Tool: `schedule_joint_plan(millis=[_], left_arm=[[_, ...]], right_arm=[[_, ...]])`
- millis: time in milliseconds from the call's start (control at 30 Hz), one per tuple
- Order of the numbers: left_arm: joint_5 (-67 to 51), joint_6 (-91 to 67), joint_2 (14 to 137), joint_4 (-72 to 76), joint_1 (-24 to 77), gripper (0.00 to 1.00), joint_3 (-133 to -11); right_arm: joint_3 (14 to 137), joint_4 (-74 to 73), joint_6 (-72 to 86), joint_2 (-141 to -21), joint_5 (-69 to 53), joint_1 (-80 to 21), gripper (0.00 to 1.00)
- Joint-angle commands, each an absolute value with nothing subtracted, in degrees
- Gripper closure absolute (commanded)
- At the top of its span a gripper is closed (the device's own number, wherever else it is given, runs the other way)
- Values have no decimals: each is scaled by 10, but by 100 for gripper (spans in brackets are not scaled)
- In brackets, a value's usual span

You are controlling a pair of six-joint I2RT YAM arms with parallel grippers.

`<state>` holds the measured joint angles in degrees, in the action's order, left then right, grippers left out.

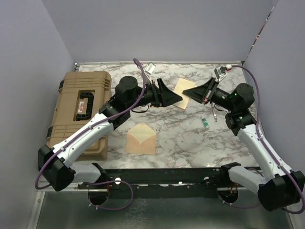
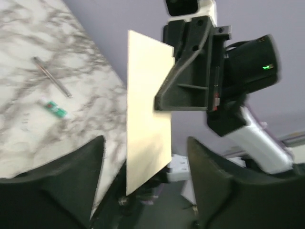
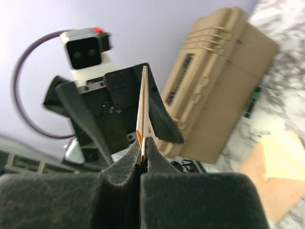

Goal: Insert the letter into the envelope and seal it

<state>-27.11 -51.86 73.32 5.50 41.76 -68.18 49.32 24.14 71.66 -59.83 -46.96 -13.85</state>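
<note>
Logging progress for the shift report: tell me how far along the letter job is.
Done: the letter is held clear of the table, pinched in the right hand. In hand: the left hand is open, a finger either side of it, likely a handover. Left: the envelope lies flap open on the table, letter not inside; inserting and sealing remain.

A white marble-patterned tabletop with grey veins fills the enclosure, backed by plain pale lavender walls. On its left side lies a tan hard-plastic carrying case with a black handle and black latches, lid closed. Toward the right side a thin silvery metal rod lies flat, and just beside it, apart from it, rests a small green-and-white oblong item, too small to identify. A black metal rail runs along the table's near edge.
</note>
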Motion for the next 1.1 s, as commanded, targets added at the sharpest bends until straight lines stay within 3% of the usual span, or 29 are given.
schedule_joint_plan(millis=[0, 200, 467, 667, 1067], left_arm=[[-123, -407, 705, -121, 419, 19, -658], [135, -411, 721, -348, 419, 1, -635], [230, -519, 749, -407, 454, 1, -543], [228, -577, 783, -393, 483, 1, -485], [177, -549, 874, -267, 489, 1, -446]], right_arm=[[512, -46, 545, -579, -378, -142, 100], [478, -197, 451, -560, -261, -141, 100], [439, -210, 449, -564, -258, -142, 100], [427, -216, 447, -571, -254, -142, 100], [434, -240, 435, -569, -242, -141, 100]])
